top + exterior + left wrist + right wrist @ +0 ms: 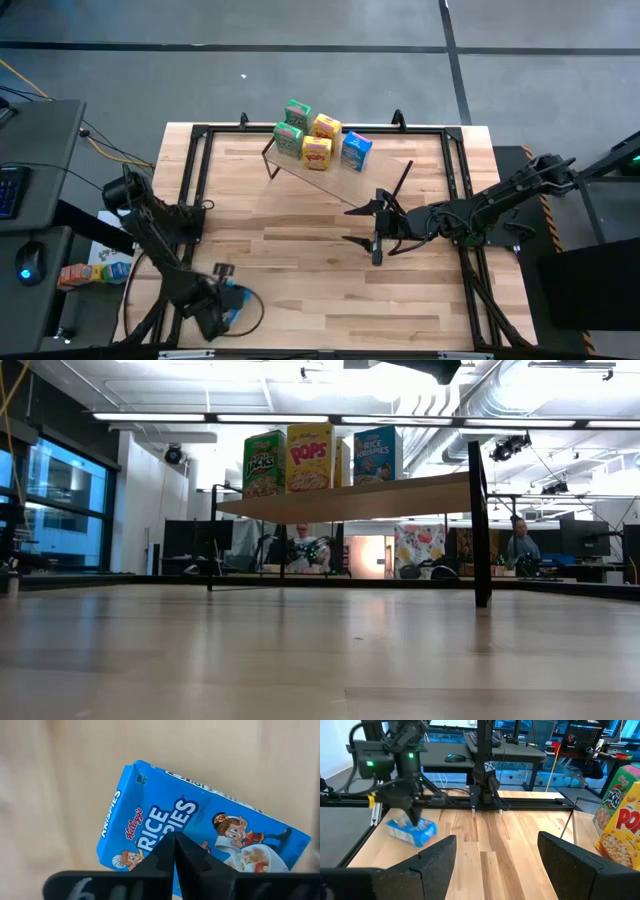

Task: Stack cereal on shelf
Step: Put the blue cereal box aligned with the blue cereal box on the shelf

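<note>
Left gripper (pixel 174 851) fingers together, over flat-lying blue cereal box (pixel 200 830), near table's front-left corner.

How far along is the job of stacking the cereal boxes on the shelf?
Done: five boxes stand on the shelf. In hand: the left gripper is shut over the blue box lying at the table's near left corner; it looks missed. The right gripper waits open mid-table. Left: shelving that box.

A computer mouse (pixel 27 262) lit blue is seen on a dark desk (pixel 40 150) beside the table (pixel 300 240); two seated persons (pixel 519 540) are seen in the room beyond.
</note>
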You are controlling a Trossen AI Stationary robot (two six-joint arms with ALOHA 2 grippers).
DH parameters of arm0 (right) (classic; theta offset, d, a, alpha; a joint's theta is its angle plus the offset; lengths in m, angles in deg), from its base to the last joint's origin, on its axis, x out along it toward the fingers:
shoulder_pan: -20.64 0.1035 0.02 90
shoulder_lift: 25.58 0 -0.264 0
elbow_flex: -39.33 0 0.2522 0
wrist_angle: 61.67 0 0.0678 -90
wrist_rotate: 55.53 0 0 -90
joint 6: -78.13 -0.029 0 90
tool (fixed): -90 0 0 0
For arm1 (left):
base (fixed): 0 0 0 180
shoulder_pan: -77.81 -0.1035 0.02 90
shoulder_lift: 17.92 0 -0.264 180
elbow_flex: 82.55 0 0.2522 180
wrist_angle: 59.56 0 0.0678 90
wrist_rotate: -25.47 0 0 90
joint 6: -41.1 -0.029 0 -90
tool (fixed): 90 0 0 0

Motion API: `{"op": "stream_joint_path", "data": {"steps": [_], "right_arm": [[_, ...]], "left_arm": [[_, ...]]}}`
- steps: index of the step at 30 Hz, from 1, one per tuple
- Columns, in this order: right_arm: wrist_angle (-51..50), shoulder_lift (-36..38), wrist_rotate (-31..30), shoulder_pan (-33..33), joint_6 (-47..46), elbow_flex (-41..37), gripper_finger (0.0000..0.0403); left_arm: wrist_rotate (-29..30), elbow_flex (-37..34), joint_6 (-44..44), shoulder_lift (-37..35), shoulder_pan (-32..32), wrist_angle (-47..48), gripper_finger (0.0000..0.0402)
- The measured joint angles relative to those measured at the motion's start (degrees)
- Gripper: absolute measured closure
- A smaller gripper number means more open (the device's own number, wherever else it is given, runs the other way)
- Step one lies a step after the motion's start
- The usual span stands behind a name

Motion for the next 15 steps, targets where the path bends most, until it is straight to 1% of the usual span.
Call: {"op": "stream_joint_path", "data": {"steps": [4, 8, 10, 13, 15], "right_arm": [[-0.02, 0.00, 0.17, 0.00, -1.28, 0.00, 0.0130], [-0.17, 0.00, 0.18, 0.00, -1.48, 0.00, 0.0130], [-0.54, 0.00, 0.35, 0.00, -1.48, 0.00, 0.0130], [-1.09, 0.00, 0.38, 0.00, -1.48, 0.00, 0.0130], [-1.49, 0.00, 0.41, 0.00, -1.49, 0.00, 0.0130]], "left_arm": [[9.38, -0.13, -8.68, 0.12, -5.97, 0.07, 0.0401], [15.65, -0.20, -18.58, 0.13, -13.66, -2.08, 0.0401], [17.23, -0.20, -24.54, 0.13, -17.81, -5.30, 0.0401], [17.08, -0.19, -33.46, 0.13, -23.67, -12.09, 0.0401], [15.99, 0.84, -36.58, -0.08, -26.77, -12.14, 0.0401]]}}
